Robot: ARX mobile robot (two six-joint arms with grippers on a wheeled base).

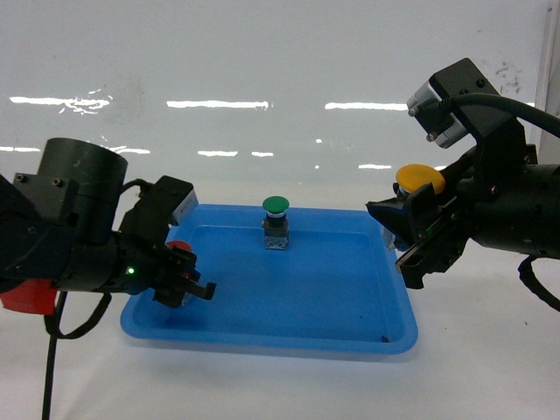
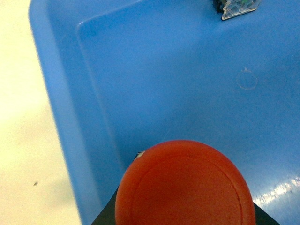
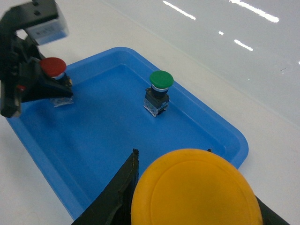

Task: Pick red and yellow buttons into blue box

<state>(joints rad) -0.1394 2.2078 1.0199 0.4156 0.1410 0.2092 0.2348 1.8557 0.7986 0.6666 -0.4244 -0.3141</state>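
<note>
The red button [image 1: 179, 248] is held in my left gripper [image 1: 186, 273], which is shut on its body over the left end of a shallow blue tray [image 1: 262, 337]. Its red cap [image 2: 185, 185] fills the bottom of the left wrist view. My right gripper [image 1: 398, 234] is shut on the yellow button [image 1: 418, 178], raised above the tray's right rim. The yellow cap [image 3: 194, 190] sits between the two black fingers in the right wrist view. The blue box is out of view.
A green-capped button [image 1: 276, 206] stands upright on the tray floor near its far wall, between the two grippers. The tray lies on a glossy white table [image 1: 280, 385], with a white wall behind.
</note>
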